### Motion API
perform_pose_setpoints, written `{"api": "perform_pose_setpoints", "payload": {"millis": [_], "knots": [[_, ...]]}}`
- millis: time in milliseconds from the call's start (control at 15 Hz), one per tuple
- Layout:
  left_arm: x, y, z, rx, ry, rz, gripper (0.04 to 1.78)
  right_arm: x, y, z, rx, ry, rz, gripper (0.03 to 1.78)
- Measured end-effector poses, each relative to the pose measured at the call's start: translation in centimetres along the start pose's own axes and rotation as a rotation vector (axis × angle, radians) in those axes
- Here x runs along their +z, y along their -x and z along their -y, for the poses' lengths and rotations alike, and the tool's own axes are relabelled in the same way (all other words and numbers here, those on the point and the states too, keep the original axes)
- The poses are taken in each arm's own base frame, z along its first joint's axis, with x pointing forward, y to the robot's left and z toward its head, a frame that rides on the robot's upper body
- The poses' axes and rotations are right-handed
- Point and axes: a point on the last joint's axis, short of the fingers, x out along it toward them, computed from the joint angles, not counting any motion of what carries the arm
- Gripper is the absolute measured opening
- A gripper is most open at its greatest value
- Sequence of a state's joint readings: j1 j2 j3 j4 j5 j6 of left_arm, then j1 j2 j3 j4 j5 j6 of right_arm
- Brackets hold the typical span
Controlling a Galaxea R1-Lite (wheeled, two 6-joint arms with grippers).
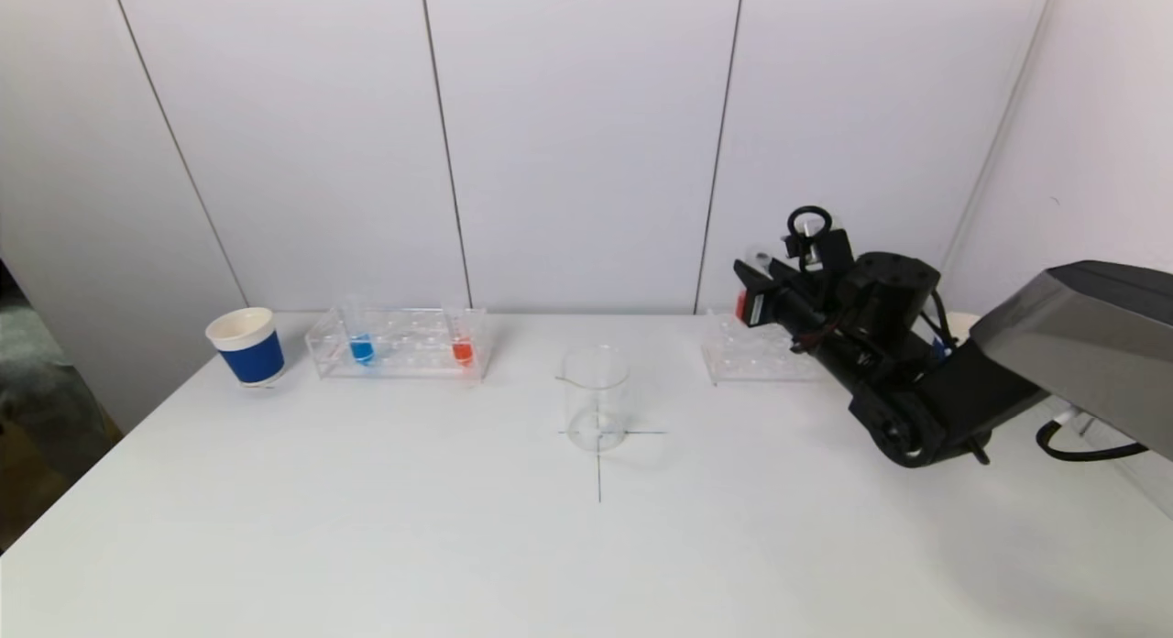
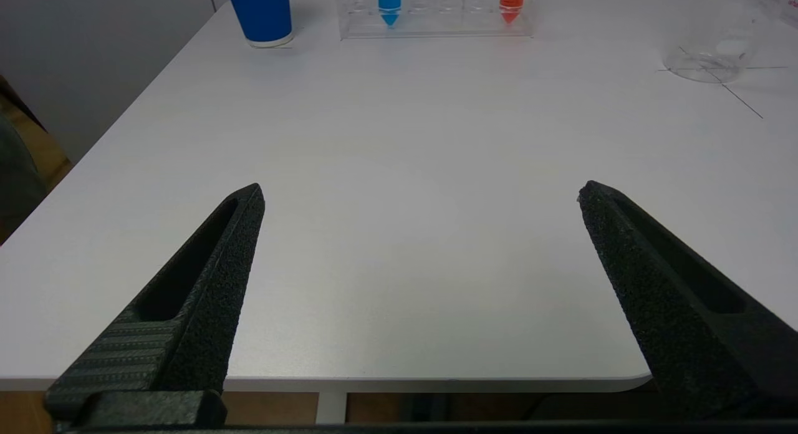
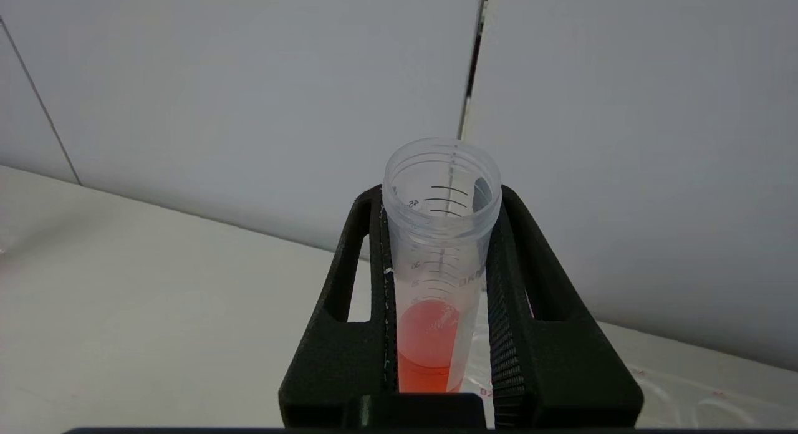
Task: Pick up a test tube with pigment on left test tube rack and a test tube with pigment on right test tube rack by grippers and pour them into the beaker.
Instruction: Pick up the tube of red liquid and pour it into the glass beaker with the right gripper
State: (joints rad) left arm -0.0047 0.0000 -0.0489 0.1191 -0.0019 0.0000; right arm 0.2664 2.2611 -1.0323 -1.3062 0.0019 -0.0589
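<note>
Above right rack (image 1: 765, 356), right hand (image 3: 439, 234) clamping red tube (image 3: 439, 259), raised

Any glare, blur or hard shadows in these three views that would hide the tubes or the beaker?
Head view: even light, the beaker casts only a faint shadow and reads pale against the table. Left wrist view: the open left gripper is sharp, the beaker soft and cut off at the frame edge. Right wrist view: the red tube held in the right gripper is crisp, without glare.
</note>
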Motion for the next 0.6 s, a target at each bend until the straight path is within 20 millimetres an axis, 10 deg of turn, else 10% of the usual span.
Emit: {"api": "perform_pose_setpoints", "payload": {"millis": [600], "knots": [[0.0, 0.0, 0.0, 0.0, 0.0, 0.0, 1.76, 9.8, 3.0, -0.3, 0.042, 0.124, 0.081, 0.47]]}}
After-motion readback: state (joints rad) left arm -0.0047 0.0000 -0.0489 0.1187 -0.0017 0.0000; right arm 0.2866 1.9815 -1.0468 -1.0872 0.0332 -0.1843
